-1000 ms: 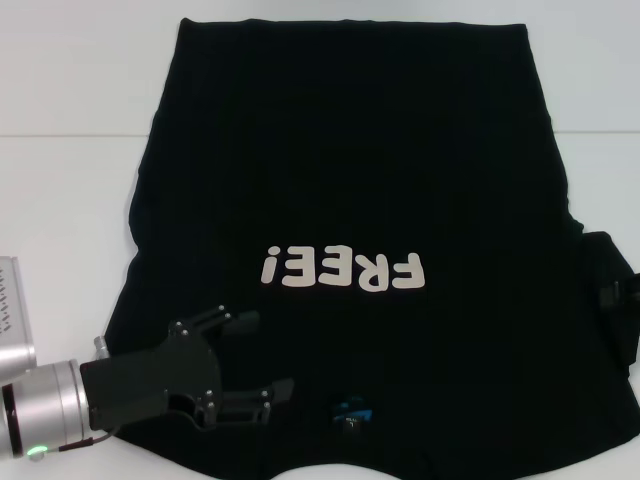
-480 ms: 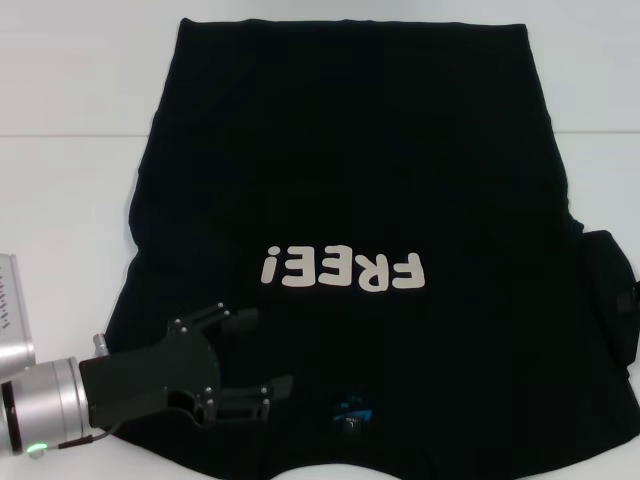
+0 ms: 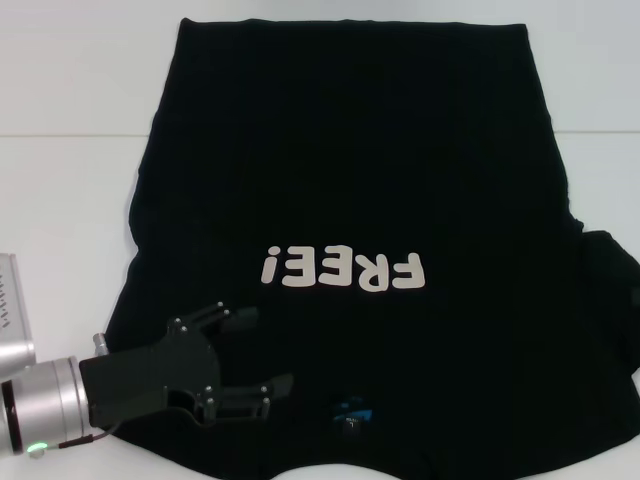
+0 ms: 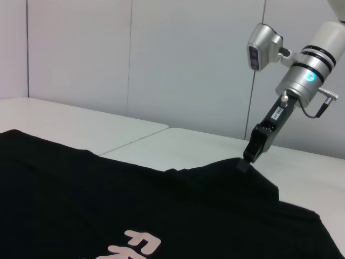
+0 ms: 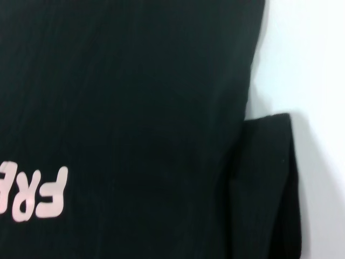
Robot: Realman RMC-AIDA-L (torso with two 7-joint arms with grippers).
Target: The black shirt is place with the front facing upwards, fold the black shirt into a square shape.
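Note:
The black shirt [image 3: 350,170] lies spread front-up on the white table, its white "FREE!" print [image 3: 343,270] upside-down to me and its blue neck label [image 3: 352,408] at the near edge. My left gripper [image 3: 258,352] is open just above the cloth near the collar's left side. The head view no longer shows my right gripper. It appears in the left wrist view, where the right gripper [image 4: 249,154] points down with its tip touching a raised peak of the right sleeve [image 4: 240,167]. That sleeve [image 5: 264,183] lies as a folded flap beside the body [image 5: 135,108].
The white table [image 3: 70,200] shows bare on both sides of the shirt, with a seam line across it. A pale wall [image 4: 178,59] stands behind. The left arm's silver wrist [image 3: 40,410] sits at the near left corner.
The right gripper, seen at the right sleeve a second ago, has moved out past the right edge of the head view. The sleeve outline has barely shifted. The left gripper has held still.

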